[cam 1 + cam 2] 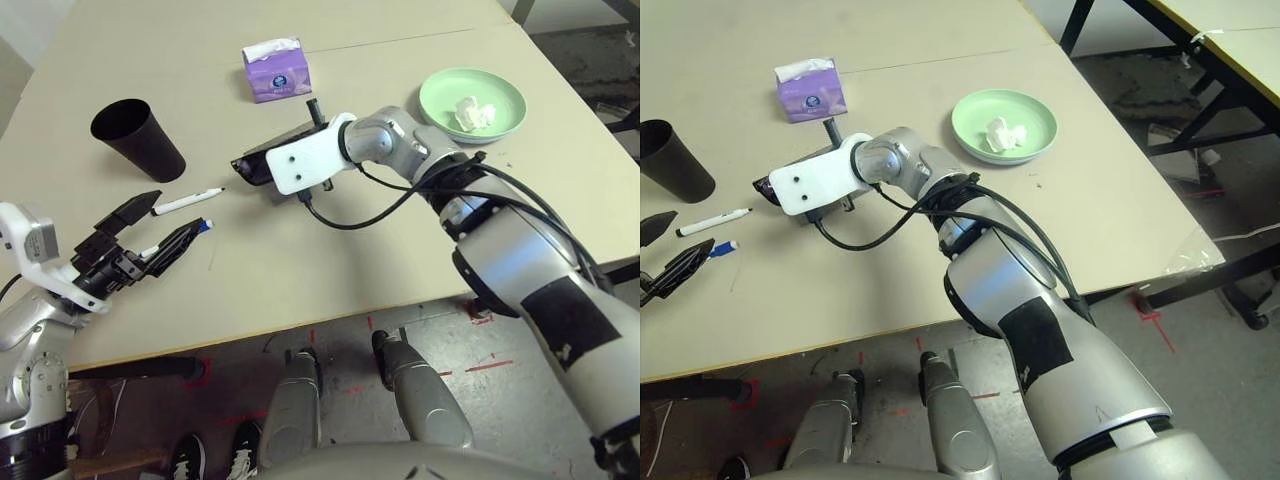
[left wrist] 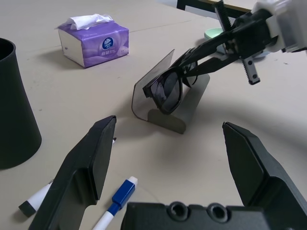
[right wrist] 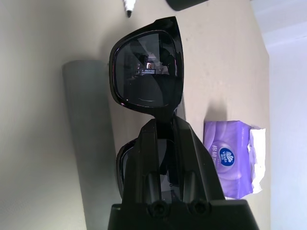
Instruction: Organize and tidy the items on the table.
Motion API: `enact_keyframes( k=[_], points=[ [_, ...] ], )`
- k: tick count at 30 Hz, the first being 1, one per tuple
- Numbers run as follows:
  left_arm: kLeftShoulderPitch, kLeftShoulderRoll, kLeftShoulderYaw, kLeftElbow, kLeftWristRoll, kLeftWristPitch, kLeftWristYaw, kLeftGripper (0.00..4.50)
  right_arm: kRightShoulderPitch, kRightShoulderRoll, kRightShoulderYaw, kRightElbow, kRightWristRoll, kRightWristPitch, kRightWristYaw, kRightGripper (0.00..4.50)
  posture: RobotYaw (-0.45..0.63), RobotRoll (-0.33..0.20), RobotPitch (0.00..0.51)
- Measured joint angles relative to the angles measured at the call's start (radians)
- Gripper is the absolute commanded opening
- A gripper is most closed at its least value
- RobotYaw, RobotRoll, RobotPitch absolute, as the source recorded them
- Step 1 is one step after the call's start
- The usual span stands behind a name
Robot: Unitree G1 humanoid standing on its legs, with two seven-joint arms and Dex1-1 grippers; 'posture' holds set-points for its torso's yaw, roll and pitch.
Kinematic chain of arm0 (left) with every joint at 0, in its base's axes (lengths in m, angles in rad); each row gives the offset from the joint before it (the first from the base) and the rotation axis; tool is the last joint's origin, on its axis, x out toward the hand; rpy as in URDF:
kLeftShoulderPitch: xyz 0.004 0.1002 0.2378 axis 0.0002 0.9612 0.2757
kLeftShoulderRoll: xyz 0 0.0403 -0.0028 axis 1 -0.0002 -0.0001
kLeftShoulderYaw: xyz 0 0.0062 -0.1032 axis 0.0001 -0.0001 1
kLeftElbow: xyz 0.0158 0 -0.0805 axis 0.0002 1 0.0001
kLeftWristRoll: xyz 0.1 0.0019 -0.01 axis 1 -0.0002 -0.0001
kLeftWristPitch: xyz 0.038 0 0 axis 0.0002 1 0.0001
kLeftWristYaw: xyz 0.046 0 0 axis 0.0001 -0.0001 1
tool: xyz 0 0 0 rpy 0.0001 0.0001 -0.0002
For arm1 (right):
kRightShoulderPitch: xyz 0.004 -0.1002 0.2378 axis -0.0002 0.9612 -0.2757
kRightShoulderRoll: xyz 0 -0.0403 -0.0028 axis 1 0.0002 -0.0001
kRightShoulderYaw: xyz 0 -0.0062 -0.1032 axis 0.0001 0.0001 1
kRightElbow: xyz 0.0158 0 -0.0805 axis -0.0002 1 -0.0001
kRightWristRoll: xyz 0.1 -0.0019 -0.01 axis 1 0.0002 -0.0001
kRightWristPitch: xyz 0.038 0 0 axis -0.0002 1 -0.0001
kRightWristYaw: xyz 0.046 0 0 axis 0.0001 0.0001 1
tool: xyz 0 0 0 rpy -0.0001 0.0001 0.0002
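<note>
Crumpled tissue (image 1: 472, 112) in green plate (image 1: 440, 103)

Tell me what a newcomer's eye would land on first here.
The right hand, shut on the black sunglasses, holds them over the open grey glasses case mid-table. Near the table's left edge the open left hand waits by two markers, with the black cup behind.

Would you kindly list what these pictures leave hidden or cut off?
- Black cup: left wrist view, edge cuts it.
- Sunglasses: right wrist view, second lens behind the right gripper.
- Blue-capped marker: left eye view, body behind the left gripper.
- Glasses case: interior behind the sunglasses.
</note>
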Motion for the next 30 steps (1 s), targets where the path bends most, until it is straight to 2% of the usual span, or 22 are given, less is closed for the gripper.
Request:
enact_keyframes(
  k=[10,23,30],
  points=[
    [0.012,0.000,0.001,-0.010,-0.004,0.000,0.004,4.50,-0.010,-0.012,0.036,0.032,-0.090,-0.021,-0.130,0.16,-0.05,0.000,0.270],
    [0.015,-0.002,0.001,-0.010,-0.009,0.000,0.003,4.50,-0.011,-0.027,0.054,0.057,-0.127,-0.016,-0.123,0.16,-0.06,0.000,0.267],
    [0.013,-0.004,0.000,-0.010,-0.009,0.000,0.002,4.50,-0.011,-0.027,0.052,0.057,-0.121,-0.016,-0.116,2.58,-0.07,0.000,0.263]
  ],
)
